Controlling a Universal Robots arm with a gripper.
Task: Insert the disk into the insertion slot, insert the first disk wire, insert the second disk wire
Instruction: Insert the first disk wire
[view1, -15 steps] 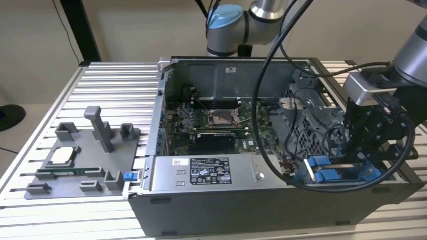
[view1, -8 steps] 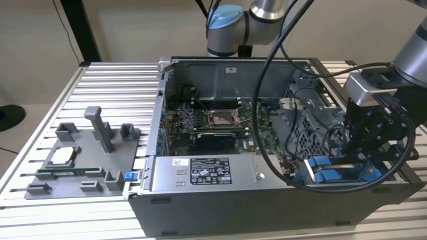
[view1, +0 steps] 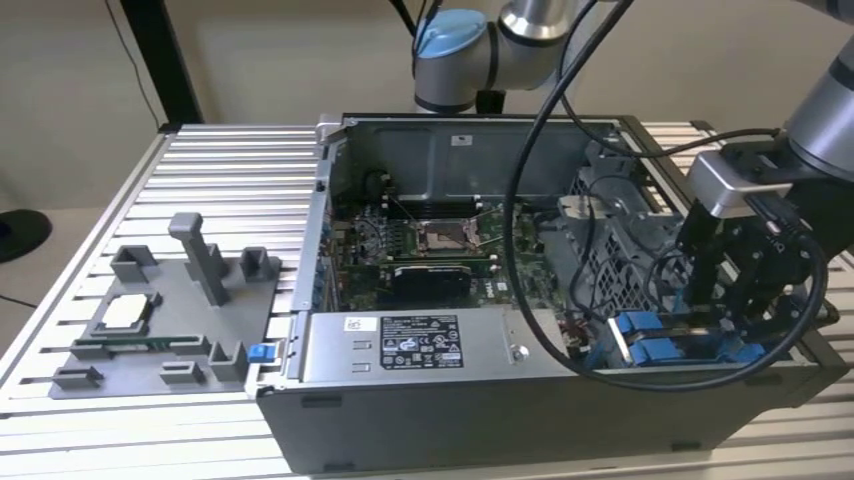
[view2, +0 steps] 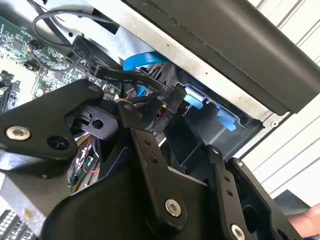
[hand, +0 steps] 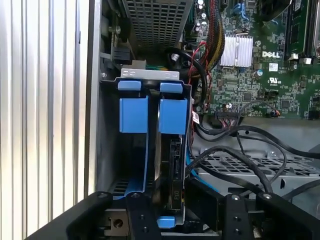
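In the exterior view an open computer case (view1: 534, 420) lies on a slatted metal table (view1: 227, 170), with a grey fixture tray (view1: 147, 330) close beside it on the exterior view's left and a labelled power-supply box (view1: 414, 345) along the case's near wall. The gripper (view1: 731, 300) hangs over the case's near corner on the exterior view's right, just above the blue-framed disk (view1: 651, 350), which sits low inside that corner. In the second wrist view the gripper's black links frame a black connector (view2: 169, 107) on a flat black cable (view2: 107, 75). The connector lies just beside the blue frame tabs, with a blue cable (view2: 142, 61) arching behind it. The gripper has not closed on the connector but merely brackets it. In the first wrist view the disk stands on edge inside the insertion slot (hand: 109, 150), in the one of two side-by-side blue frames that is nearer the motherboard (hand: 260, 75). A perforated cage (hand: 155, 25) lies beyond the slot, and dark wires loop beside the disk
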